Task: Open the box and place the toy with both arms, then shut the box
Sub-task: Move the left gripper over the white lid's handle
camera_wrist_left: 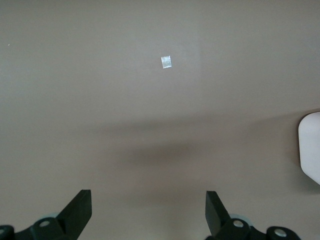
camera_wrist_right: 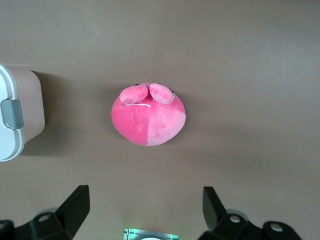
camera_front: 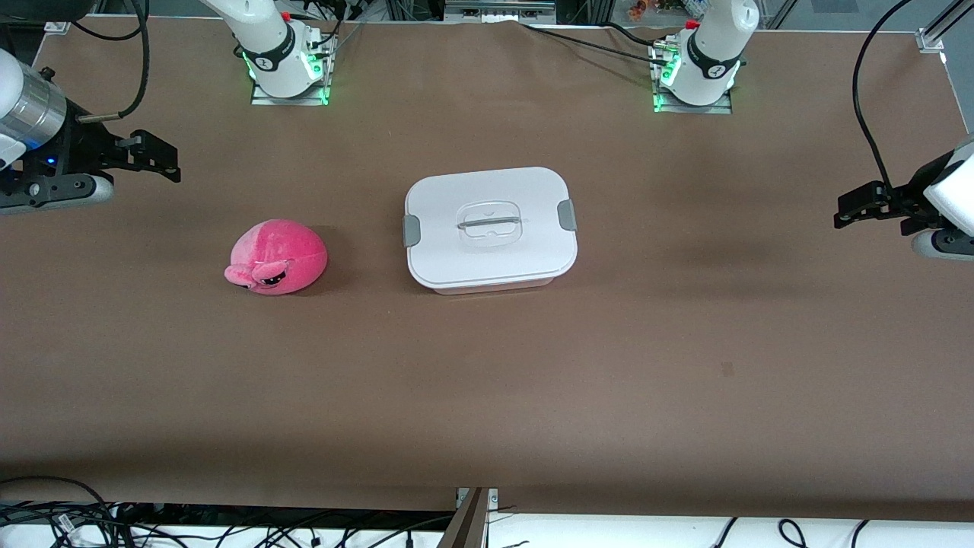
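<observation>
Box (camera_front: 491, 228): sits on the table (camera_front: 533, 380) about midway between the two arms' ends; rounded rectangle, white lid, pinkish see-through base showing along the edge nearer the front camera.
Lid (camera_front: 487, 194): on the box, flat, looks fully seated.
Clips (camera_front: 411, 230): grey, one at each short end of the lid, both lying against the sides. One clip also shows in the right wrist view (camera_wrist_right: 12, 114).
Handle (camera_front: 490, 223): clear, recessed in the middle of the lid, lying flat.
Toy (camera_front: 278, 257): hot-pink plush blob on the table, beside the box toward the right arm's end, apart from it with bare table between. Dark angry face turned toward the front camera; a bit nearer that camera than the box centre. In the right wrist view (camera_wrist_right: 148, 114) it lies upright on its base, two small bumps by its face.
Right gripper (camera_front: 156, 161): up in the air over the right arm's end of the table, well apart from toy and box. Fingers (camera_wrist_right: 75, 205) spread wide, nothing between them.
Left gripper (camera_front: 856, 211): in the air over the left arm's end of the table, well apart from the box. Fingers (camera_wrist_left: 80, 207) spread wide, holding nothing; bare table under them, box corner (camera_wrist_left: 310, 152) at the frame edge.
Mark on table (camera_wrist_left: 166, 61): small pale square patch, seen from the left wrist only.
</observation>
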`<state>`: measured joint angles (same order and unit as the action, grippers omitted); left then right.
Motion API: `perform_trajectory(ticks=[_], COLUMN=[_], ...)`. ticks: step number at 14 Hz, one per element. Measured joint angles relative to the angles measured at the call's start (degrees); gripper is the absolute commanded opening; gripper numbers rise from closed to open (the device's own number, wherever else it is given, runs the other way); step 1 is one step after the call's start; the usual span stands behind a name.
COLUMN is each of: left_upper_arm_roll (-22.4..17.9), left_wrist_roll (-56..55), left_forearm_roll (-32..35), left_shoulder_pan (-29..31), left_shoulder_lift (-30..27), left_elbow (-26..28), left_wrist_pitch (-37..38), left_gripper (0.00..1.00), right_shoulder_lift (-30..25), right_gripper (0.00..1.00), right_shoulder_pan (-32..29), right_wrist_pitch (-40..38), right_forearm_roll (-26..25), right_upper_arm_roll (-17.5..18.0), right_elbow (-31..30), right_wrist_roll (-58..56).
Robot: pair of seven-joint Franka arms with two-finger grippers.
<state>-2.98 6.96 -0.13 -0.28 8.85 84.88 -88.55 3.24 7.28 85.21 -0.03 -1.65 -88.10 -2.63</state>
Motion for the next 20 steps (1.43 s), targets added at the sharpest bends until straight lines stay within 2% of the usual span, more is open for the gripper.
perform_trajectory(ticks=[6,9,11,15,20], left_upper_arm_roll=[0.6,1.8,2.3,3.0,3.5], left_wrist_roll=[0.0,0.0,0.0,0.0,6.9], left_forearm_roll=[0.0,-2.6,-5.5,-6.1,-6.1], left_shoulder_pan=[-0.3,-2.8,-6.3,-16.5,-30.7], left_shoulder_lift=[0.2,1.7,3.3,6.4,12.3], left_elbow=[-0.3,-0.3,-0.4,-0.9,-1.3], left_wrist_pitch=[-0.1,-0.1,-0.2,-1.2,-10.1], left_gripper=[1.00,1.00,1.00,1.00,1.00], right_shoulder_lift=[0.0,0.0,0.0,0.0,0.0], right_gripper=[1.00,1.00,1.00,1.00,1.00], right_shoulder_pan=[-0.1,-0.1,-0.1,-0.2,-0.3], right_wrist_pitch=[0.1,0.3,0.3,0.4,0.4], right_forearm_roll=[0.0,0.0,0.0,0.0,0.0], right_upper_arm_roll=[0.0,0.1,0.1,0.1,0.2], right_elbow=[0.0,0.0,0.0,0.0,0.0], right_wrist_roll=[0.0,0.0,0.0,0.0,0.0])
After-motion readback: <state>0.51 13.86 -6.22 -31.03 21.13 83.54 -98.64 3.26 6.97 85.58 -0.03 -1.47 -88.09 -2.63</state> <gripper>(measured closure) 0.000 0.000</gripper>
